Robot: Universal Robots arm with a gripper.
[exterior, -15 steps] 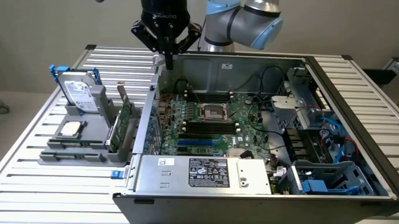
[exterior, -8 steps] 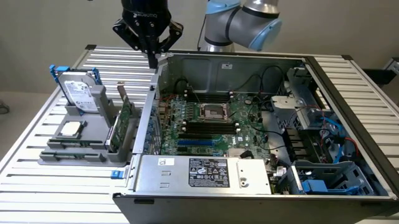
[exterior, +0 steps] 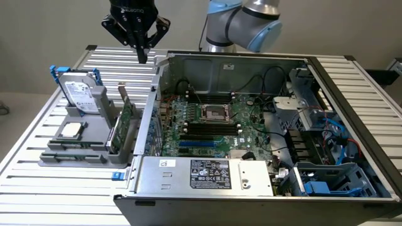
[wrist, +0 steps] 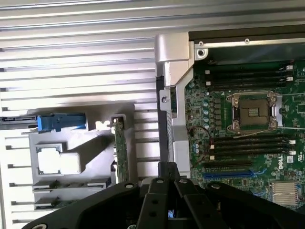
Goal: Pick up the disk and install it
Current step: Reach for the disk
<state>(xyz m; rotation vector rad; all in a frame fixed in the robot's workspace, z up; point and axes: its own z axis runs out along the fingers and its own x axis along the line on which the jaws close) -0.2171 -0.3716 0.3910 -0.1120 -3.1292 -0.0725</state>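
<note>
The disk [exterior: 83, 92] stands upright in a grey holder [exterior: 94, 157] on the slatted table, on the exterior view's left. It is silver-grey with a white label and sits in a blue carrier frame. From above, in the wrist view, the disk [wrist: 62, 122] is a blue edge. My gripper [exterior: 143, 57] hangs high over the table, to the right of the disk's holder and about over the case's left side wall. Its black fingers [wrist: 167, 174] are shut together with nothing between them.
The open computer case [exterior: 152, 101] takes up the middle and the exterior view's right, with its motherboard [exterior: 217, 125], power supply [exterior: 207, 175] and blue drive bays [exterior: 326, 183]. The holder also carries a square processor chip [exterior: 72, 130] and an upright green card [exterior: 123, 120].
</note>
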